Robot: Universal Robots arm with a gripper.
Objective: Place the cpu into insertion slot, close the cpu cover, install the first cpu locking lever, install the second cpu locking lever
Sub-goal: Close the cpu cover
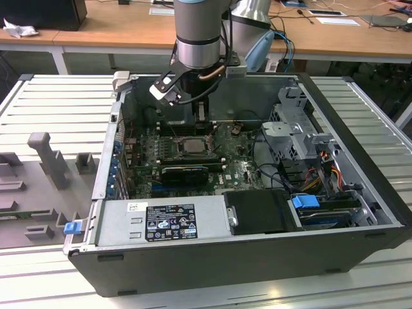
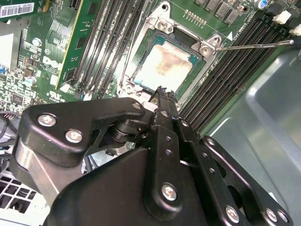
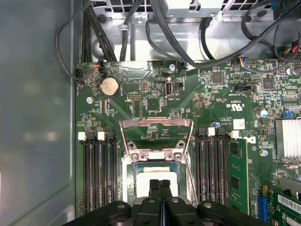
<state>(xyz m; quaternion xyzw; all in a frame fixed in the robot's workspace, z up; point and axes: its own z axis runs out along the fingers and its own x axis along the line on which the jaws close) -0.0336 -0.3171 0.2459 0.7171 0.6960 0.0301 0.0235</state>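
Inside the open computer case (image 1: pixel 244 264), lying on its side so the board faces up, the arm reaches straight down over the socket area. The green motherboard (image 3: pixel 207 101) is flat on the case floor, with memory slots (image 3: pixel 99 169) on both sides of the socket.

The gripper (image 3: pixel 160 182) has its two black fingers pressed together with nothing between them. Likely this makes one narrow tip for nudging parts, not for grasping. The tip sits over the chip; contact can't be judged.

The cpu cover (image 3: pixel 156 123) is not yet closed. It stands tilted up on its hinge, board visible through the cut-out, which leaves the socket exposed from above. The insertion slot (image 3: pixel 129 174) has its black rim showing around the chip.

The cpu (image 2: pixel 164 66) is already seated in the slot. It lies flat and square to the rim, pale top up with a smeared brownish patch on it.

One locking lever (image 2: pixel 254 45) is a thin rod sticking out over the memory slots, so it is unlatched, which is why the cover can stay up. A second rod (image 3: pixel 190 176) runs beside the socket; whether it is hooked can't be told.
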